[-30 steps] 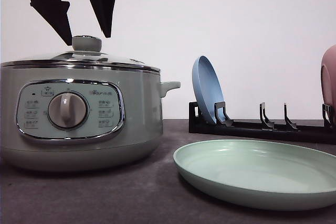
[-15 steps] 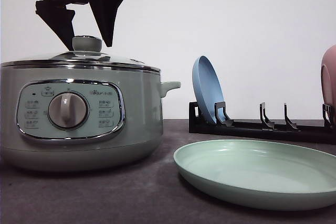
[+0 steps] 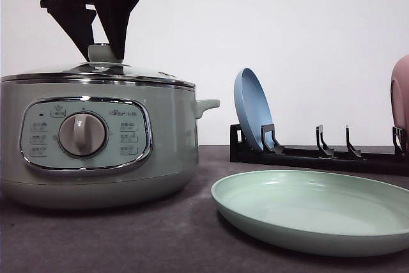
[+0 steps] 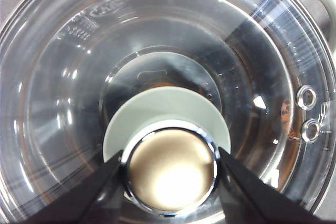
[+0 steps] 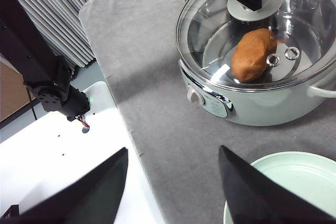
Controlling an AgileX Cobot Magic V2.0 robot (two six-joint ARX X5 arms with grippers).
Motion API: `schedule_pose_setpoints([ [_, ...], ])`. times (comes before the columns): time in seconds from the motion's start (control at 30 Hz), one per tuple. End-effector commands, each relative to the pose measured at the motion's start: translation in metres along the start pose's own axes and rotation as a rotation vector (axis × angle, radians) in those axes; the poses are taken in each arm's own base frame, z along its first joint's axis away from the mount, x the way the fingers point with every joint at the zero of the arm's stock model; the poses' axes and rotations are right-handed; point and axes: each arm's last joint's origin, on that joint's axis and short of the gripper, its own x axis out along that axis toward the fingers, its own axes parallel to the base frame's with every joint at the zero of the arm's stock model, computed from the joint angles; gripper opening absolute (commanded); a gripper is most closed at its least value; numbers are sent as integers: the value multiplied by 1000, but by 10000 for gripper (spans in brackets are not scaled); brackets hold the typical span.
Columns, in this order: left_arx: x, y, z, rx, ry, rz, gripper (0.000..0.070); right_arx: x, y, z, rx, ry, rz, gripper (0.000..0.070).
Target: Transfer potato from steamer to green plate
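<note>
The potato (image 5: 254,54) lies inside the steamer (image 3: 96,139), seen through the glass lid (image 5: 262,30) that is on the pot, so the lid has to come off before anything can be lifted out. Above the steamer, the left tool (image 4: 170,166) sits around the lid knob (image 4: 170,169), one finger at each side of its chrome cap; they look to be just at its edge, but I cannot tell if they are actually pressing it or simply bracketing it. The likely trouble is a grip on that smooth round cap alone: the lid is wide and heavy-looking, so it could tilt, slip from the fingers and drop back onto the steamer or clatter onto the worktop (image 3: 128,241). The green plate (image 3: 313,209) rests flat beside the steamer on its right, bare and ready. Behind the plate, away from the steamer, a black dish rack (image 3: 319,155) holds a blue plate (image 3: 251,108) upright, with a pink plate (image 3: 401,97) at its far end; a lid swung that way could strike them. The right tool (image 5: 173,187) hangs well apart from the steamer, spread wide and holding nothing.
</note>
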Motion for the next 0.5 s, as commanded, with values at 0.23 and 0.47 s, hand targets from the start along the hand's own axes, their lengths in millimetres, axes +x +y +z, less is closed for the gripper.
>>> schedule_pose_setpoints([
  [0.23,0,-2,3,8,5,-10,0,1,1,4,-24,-7,5,339],
  [0.47,-34,2,-4,-3,-128,1,0,1,1,4,-22,-10,5,340],
])
